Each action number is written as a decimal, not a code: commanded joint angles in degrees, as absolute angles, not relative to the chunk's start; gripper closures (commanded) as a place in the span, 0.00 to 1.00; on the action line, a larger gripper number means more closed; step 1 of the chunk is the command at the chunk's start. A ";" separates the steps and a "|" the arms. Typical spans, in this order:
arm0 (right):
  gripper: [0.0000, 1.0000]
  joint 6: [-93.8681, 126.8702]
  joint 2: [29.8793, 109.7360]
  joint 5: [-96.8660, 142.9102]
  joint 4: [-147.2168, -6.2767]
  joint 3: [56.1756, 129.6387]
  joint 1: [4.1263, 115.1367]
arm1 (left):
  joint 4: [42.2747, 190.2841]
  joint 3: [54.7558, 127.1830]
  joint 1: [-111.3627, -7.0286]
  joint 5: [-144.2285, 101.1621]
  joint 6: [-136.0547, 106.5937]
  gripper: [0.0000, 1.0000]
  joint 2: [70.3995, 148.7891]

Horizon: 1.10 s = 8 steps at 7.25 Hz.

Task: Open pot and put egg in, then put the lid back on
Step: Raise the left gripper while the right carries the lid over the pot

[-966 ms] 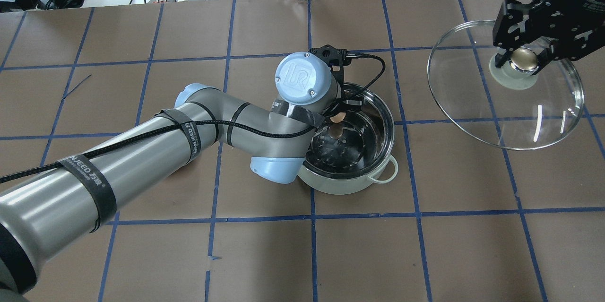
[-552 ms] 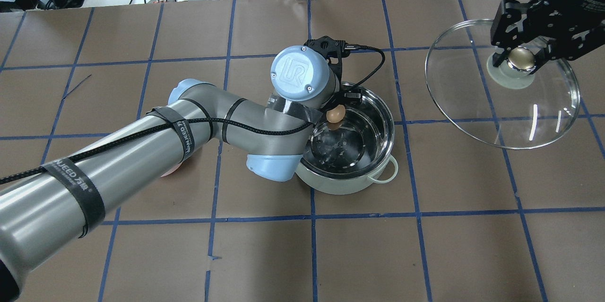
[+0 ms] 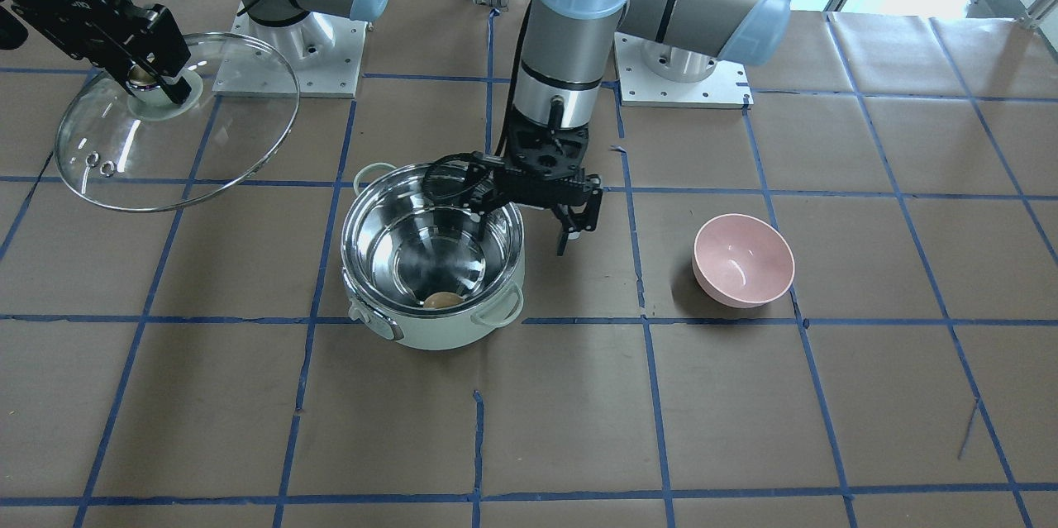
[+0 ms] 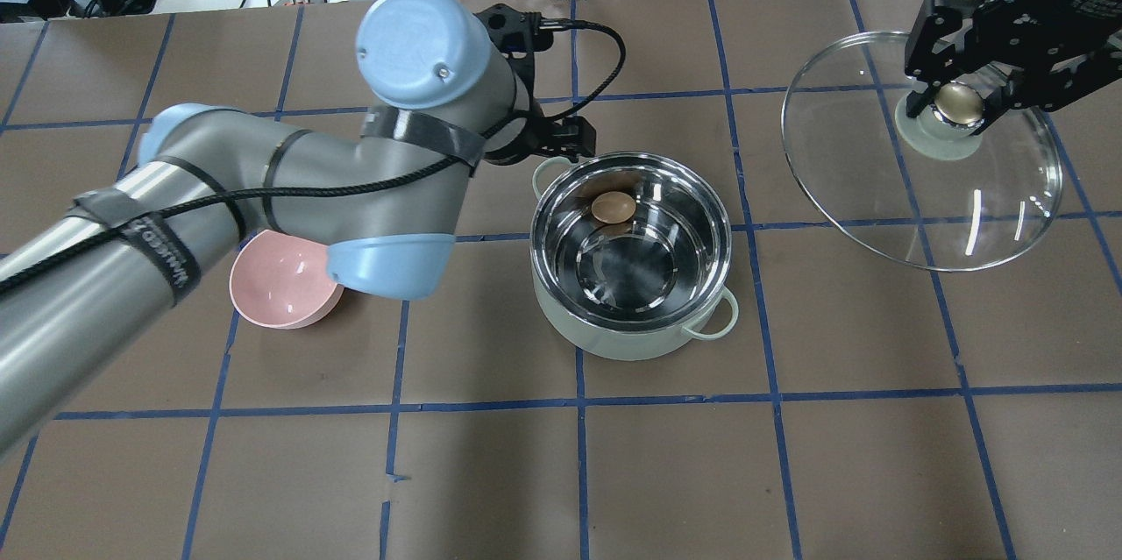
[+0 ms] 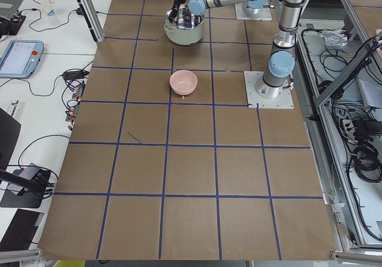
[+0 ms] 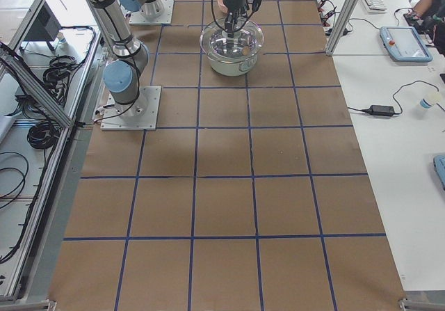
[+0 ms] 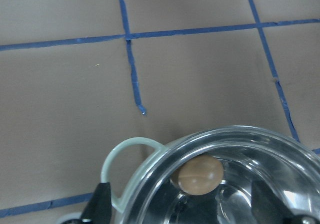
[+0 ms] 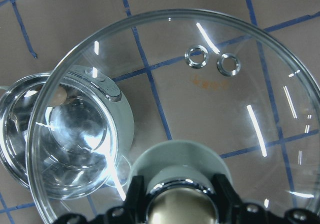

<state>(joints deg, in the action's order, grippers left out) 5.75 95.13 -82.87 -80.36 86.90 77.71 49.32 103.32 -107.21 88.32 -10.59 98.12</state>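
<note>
Egg [image 4: 613, 207] lies inside the pot [image 4: 633, 343], on the shiny steel floor right against the inner wall, on the side farthest from the robot. It's light brown and touches nothing but the pot. Pot stands upright & uncovered approx mid-table [image 4: 789, 464], w/ one loop handle at the robot's near right, the other at the far left, and the small front knob facing the operators' side. Left gripper [image 3: 527, 227] hangs at the pot's rim near that far-left handle, fingers pointing down & spread wide, nothing btwn them. One finger [image 3: 570, 232] sits outside the pot wall over bare table, the other over the pot's inner edge. Left wrist view agrees: both tips sit at the frame's bottom corners, far apart, w/ the egg visible below & beyond them, untouched. Lid [image 4: 877, 192] is well apart from the pot, off to the robot's right, held up & tilted, glass clear enough that the grid tape shows through. Right gripper [image 4: 955, 102] is clamped tight on the lid's golden knob [image 8: 180, 210], one finger each side, and carries the whole lid by it. In the right wrist view the pot & egg show through the glass, lower left. Pink bowl [image 3: 742, 259] stands upright on the table on the robot's left of the pot, apart from it, partly under the left arm in the overhead view.
</note>
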 commanded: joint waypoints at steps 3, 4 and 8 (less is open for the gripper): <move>0.87 14.47 91.33 -80.68 -84.42 88.32 85.39 | 77.04 100.82 -94.86 88.68 2.62 0.01 88.25; 0.87 19.90 89.75 -81.21 -89.94 90.16 89.87 | 82.39 97.42 -93.36 88.86 3.68 0.01 88.16; 0.87 31.10 82.36 -86.05 -99.31 92.01 101.77 | 93.68 88.15 -91.84 88.60 3.78 0.00 89.39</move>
